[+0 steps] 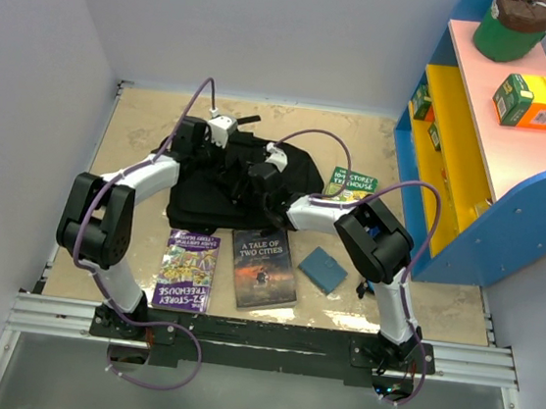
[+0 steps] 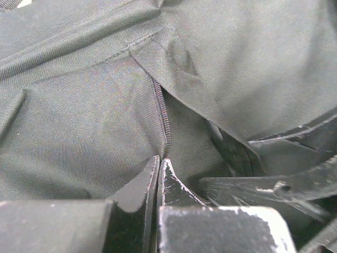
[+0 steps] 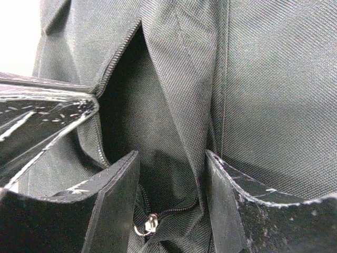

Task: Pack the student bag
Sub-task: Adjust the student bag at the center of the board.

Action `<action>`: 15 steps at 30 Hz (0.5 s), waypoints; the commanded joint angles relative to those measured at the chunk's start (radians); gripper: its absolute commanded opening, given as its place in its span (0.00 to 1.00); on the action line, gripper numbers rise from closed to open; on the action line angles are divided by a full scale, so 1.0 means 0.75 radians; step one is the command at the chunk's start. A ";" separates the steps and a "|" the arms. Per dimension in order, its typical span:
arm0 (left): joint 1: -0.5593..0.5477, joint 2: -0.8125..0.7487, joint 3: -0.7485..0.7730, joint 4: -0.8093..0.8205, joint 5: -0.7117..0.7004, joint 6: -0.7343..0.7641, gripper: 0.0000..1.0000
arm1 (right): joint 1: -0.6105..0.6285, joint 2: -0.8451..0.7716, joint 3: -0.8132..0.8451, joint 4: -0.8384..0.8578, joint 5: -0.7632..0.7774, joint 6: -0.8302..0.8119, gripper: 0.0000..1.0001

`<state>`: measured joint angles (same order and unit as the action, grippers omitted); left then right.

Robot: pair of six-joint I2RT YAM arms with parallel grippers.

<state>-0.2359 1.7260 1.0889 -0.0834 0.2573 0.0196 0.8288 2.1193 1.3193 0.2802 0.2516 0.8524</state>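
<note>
From above, you see the student bag (image 1: 205, 197) lying flat on the tan worktop (image 1: 144, 121), towards the back and about midway between its sides. Your left arm (image 1: 143, 175) and right arm (image 1: 326, 211) both reach in over the bag, and their wrists meet close together above its upper part. At this distance you cannot make out the fingers. Just in front of the bag lie a purple Treehouse book (image 1: 188, 269) and a dark book titled A Tale of Two Cities (image 1: 264, 268), side by side. A small blue case (image 1: 323, 268) sits to the right of them, and a green Treehouse book (image 1: 352, 184) lies past the bag's right edge, near the blue and yellow shelf (image 1: 472, 188). The shelf carries an orange and green box (image 1: 538, 102) and a green tub (image 1: 515, 25). In your left wrist view, the left pincer (image 2: 159, 168) is pressed together, its tips meeting right where a line of zipper teeth (image 2: 164, 121) runs down the black fabric. You cannot tell whether any cloth is caught between them. A fold of fabric stands open beside the zipper, and glossy black parts crowd the lower right corner. In your right wrist view, the right pincer (image 3: 171, 158) is spread, with a loose fold of the bag's fabric hanging between its two fingers (image 3: 113, 195). A small metal zipper pull (image 3: 146, 225) shows below that fold, and a dark gap opens along the zipper to the upper left.
</note>
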 commanded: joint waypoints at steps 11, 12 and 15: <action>0.004 -0.084 -0.045 0.033 0.099 -0.063 0.00 | -0.086 -0.265 -0.080 -0.087 -0.037 -0.181 0.63; 0.006 -0.086 -0.045 0.035 0.095 -0.063 0.00 | -0.093 -0.299 -0.086 -0.107 -0.039 -0.196 0.63; 0.014 -0.082 -0.024 0.031 0.101 -0.067 0.00 | -0.099 -0.379 -0.127 -0.169 -0.017 -0.241 0.63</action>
<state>-0.2333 1.7050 1.0660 -0.0654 0.2756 0.0002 0.7612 1.9408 1.2541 0.2008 0.2325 0.7410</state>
